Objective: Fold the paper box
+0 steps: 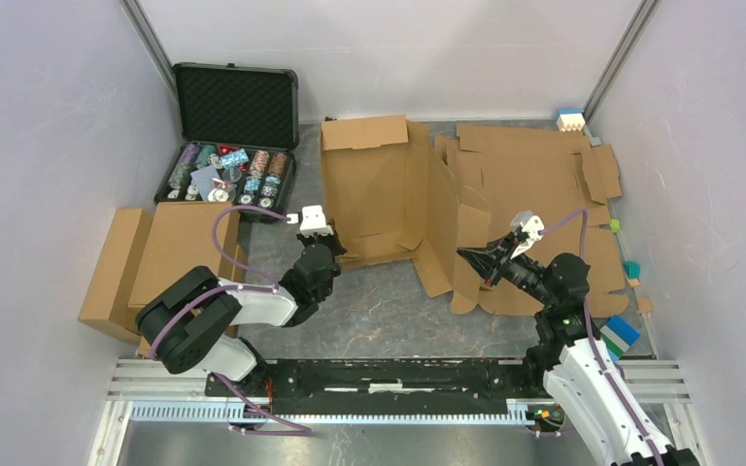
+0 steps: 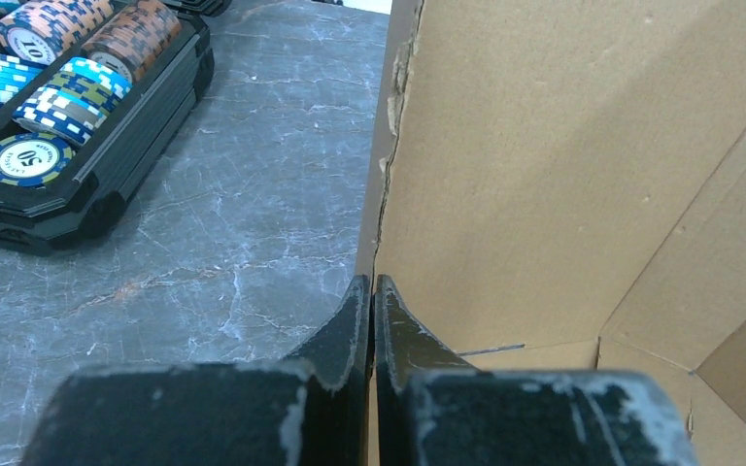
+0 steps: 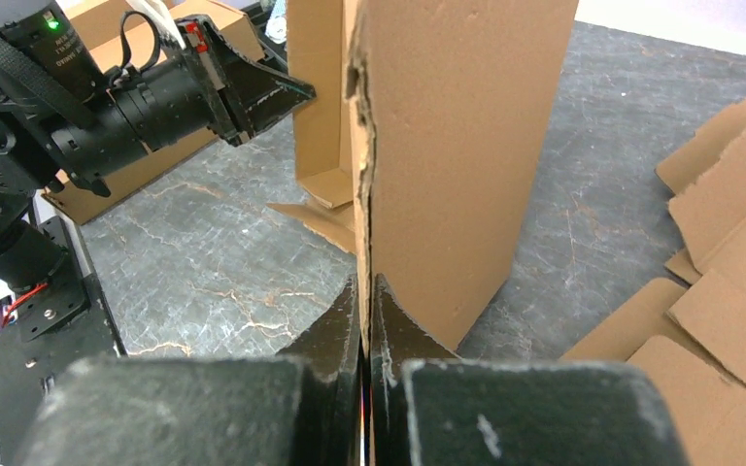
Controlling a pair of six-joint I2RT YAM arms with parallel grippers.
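Note:
The paper box [image 1: 374,189] is a brown cardboard sheet standing partly folded at the table's middle, with its walls and flaps raised. My left gripper [image 1: 337,250] is shut on the box's near left wall. In the left wrist view, the jaws [image 2: 373,283] pinch the thin cardboard edge [image 2: 544,175]. My right gripper [image 1: 464,253] is shut on an upright flap at the box's near right side. The right wrist view shows that flap [image 3: 457,146] rising straight from between the closed jaws [image 3: 366,283], with my left gripper [image 3: 301,92] across from it.
An open black case of poker chips [image 1: 225,175] sits at the back left. Folded brown boxes [image 1: 155,257] lie at the left. Flat cardboard sheets [image 1: 534,170] cover the back right. Small coloured blocks [image 1: 620,335] lie along the right edge.

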